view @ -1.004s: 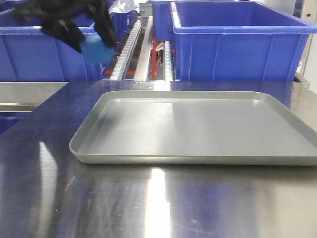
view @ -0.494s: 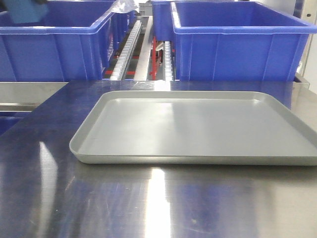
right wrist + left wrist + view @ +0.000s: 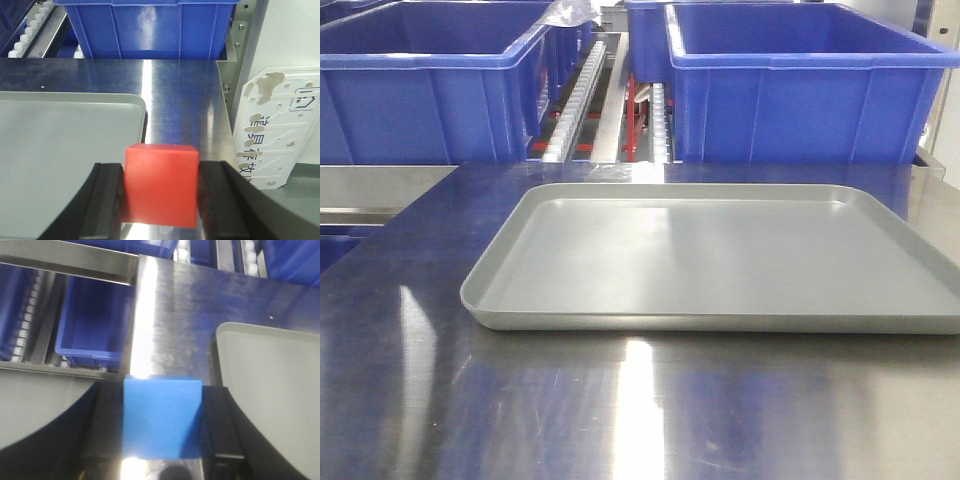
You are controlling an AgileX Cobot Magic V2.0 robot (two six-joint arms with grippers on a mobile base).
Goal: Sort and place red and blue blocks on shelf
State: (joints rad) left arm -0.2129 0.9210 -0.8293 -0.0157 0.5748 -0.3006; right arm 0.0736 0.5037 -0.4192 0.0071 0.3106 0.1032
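— Where's the blue block (image 3: 161, 417)?
— Clamped between the left jaws, held over the steel counter (image 3: 165, 325), near the grey tray's (image 3: 270, 375) edge.
— And the red block (image 3: 160, 184)?
— The right jaws are clamped on it, over the counter by a rounded corner of the tray.
— And from the front?
— The tray lies flat on the counter. The left blue bin (image 3: 420, 95) and the right blue bin (image 3: 800, 95) stand behind it.

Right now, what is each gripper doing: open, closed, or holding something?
Left gripper: closed, holding the blue block.
Right gripper: closed, holding the red block.
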